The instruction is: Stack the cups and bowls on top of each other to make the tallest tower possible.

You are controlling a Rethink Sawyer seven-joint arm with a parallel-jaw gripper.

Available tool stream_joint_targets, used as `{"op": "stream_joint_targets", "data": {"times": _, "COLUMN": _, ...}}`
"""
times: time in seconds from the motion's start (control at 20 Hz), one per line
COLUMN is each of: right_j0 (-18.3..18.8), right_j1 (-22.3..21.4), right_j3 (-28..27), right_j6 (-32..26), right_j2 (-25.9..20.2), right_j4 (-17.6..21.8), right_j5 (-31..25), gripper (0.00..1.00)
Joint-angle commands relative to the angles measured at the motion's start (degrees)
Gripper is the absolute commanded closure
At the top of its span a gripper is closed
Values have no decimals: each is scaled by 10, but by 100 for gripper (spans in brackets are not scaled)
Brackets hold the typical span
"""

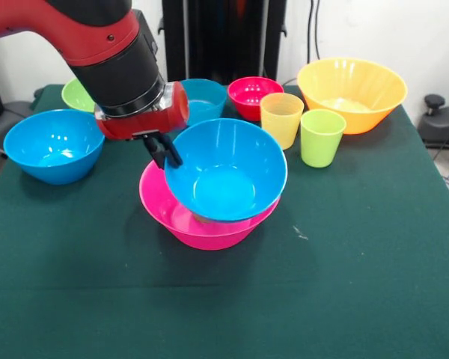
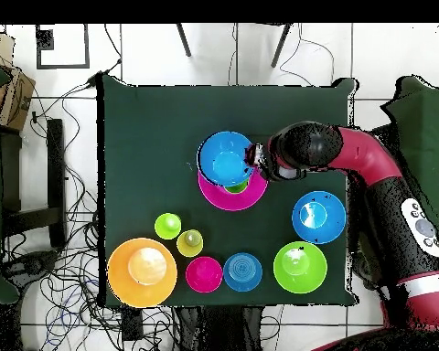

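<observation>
My gripper (image 1: 163, 152) is shut on the rim of a medium blue bowl (image 1: 226, 170) and holds it tilted, its opening facing the camera, just above the wide pink bowl (image 1: 181, 221). In the overhead view the gripper (image 2: 253, 157) grips the blue bowl (image 2: 226, 157) at its right rim, over the pink bowl (image 2: 246, 198). A green cup (image 2: 237, 187) stands inside the pink bowl, mostly hidden under the blue bowl. A yellow-orange cup (image 1: 281, 118) and a lime cup (image 1: 321, 137) stand behind and to the right.
A second blue bowl (image 1: 52, 146) stands at the left and a green bowl (image 1: 78, 95) behind the arm. A small blue bowl (image 1: 203, 99), a small red bowl (image 1: 254, 96) and a large orange bowl (image 1: 352, 93) stand along the back.
</observation>
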State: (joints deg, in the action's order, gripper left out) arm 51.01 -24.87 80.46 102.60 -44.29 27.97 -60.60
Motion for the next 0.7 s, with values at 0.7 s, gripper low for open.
{"op": "stream_joint_targets", "data": {"times": 0.7, "right_j0": 12, "right_j1": -97, "right_j3": 51, "right_j6": -153, "right_j2": -28, "right_j4": 1, "right_j5": -64, "gripper": 100}}
